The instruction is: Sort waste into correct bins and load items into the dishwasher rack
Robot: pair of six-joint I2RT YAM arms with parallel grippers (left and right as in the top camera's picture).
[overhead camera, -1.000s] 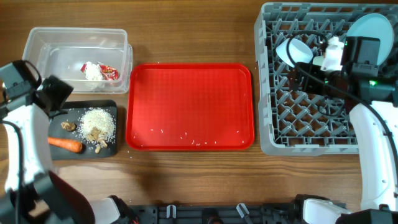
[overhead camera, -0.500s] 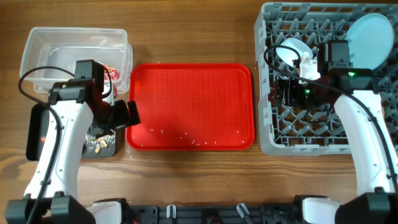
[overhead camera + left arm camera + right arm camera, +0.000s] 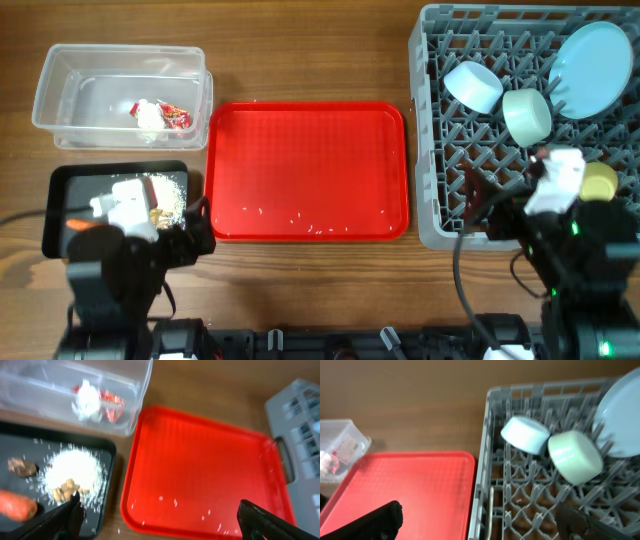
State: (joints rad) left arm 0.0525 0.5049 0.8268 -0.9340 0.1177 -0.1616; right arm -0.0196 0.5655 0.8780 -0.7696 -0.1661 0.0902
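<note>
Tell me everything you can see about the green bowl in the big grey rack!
The mint-green round bowl looks like smooth plain plastic, with no pattern. It looks tipped over and tilted, with its flat bottom showing, so its inside is hidden. It rests among the upright pegs in the far part of the big grey plastic grid rack. It sits between the pale blue-white bowl and the round light-blue plate, so close that it seems to touch both.

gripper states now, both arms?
left gripper: open, holding nothing.
right gripper: open, holding nothing.
</note>
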